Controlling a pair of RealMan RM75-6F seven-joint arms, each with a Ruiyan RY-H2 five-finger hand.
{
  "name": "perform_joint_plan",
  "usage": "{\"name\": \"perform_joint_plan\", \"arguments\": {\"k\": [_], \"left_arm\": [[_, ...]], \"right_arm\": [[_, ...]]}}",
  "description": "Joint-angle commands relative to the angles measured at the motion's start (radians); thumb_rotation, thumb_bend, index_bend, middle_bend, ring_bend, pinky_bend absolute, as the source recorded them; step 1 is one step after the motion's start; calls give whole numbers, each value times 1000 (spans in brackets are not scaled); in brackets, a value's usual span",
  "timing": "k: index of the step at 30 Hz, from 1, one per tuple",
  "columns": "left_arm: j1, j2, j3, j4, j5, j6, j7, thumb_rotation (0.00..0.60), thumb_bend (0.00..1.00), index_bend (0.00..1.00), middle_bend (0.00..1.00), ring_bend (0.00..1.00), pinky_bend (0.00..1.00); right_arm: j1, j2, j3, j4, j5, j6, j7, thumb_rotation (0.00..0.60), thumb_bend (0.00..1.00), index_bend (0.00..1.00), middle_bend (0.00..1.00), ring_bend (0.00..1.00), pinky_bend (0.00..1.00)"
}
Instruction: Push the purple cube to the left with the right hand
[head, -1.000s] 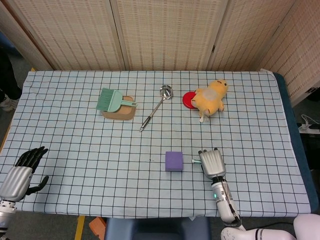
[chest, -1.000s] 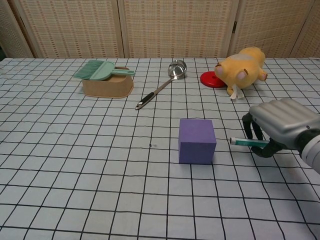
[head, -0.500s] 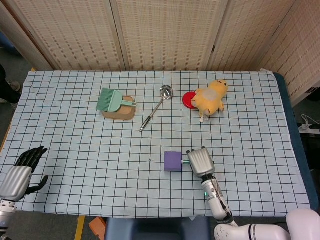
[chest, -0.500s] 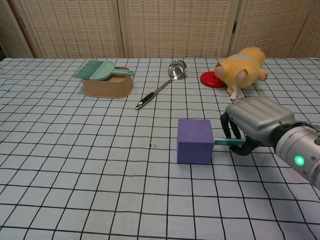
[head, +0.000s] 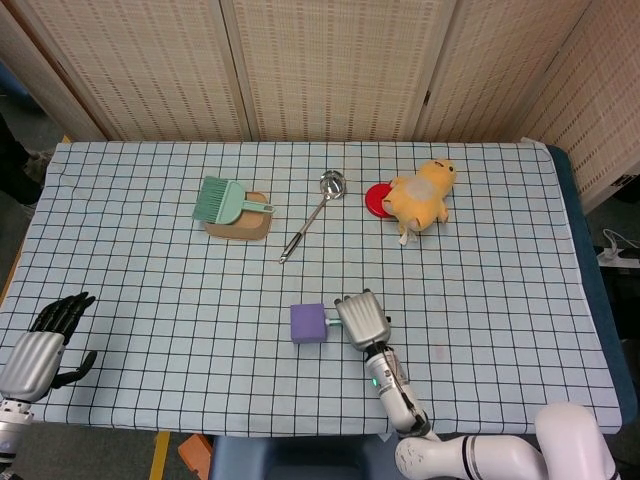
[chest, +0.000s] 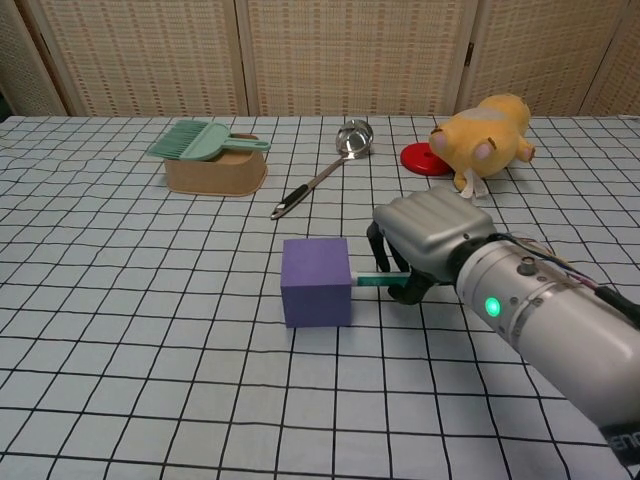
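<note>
Purple cube, head view: your cube (head: 307, 323) lies on the checked cloth (head: 150, 260) near the front edge, a little left of centre.
Right hand, head view: your right hand (head: 362, 319) sits just right of it, on the side a leftward push needs.
Left hand, head view: your left hand (head: 45, 345) rests at the front left corner, well apart, fingers loosely spread, holding nothing.
Contact, chest view: a teal marker meets the cube's right face; the fingers curl under, gripping the marker.
Path, chest view: cloth to the cube's left looks bare; the ladle (chest: 322, 180) and brush (chest: 200, 141) lie farther back, off your line.
</note>
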Motion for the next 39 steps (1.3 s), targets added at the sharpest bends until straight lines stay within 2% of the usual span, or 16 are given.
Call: {"name": "perform_joint_plan", "arguments": {"k": [1,13,27,31,39], "left_arm": [[1,1,-1,1,-1,2,-4,600,402,0,0,0,73],[1,9,-4,8,-7,0,-32,600,402,0,0,0,74],[-1,13,-7,17,-16,-9,-52,600,402,0,0,0,74],[-2,13,-9,20,-20,-11,-54,600,402,0,0,0,74],[-2,13,-12,23,-26,-14,-57,600,401,0,0,0,74]], "right_arm": [[33,-34,22,25,22,-18,-13,600,411,1000,871,646,506],[156,-162,89,122,104,-80,-31,600,413,1000,871,646,507],[287,-286,151,252,135,-119,-29,600,415,1000,871,646,507],[328,-323,184,299,147,-131,-23,600,416,1000,871,646,506],[381,-367,221,366,162,-158,-11,600,420,1000,871,646,507]]}}
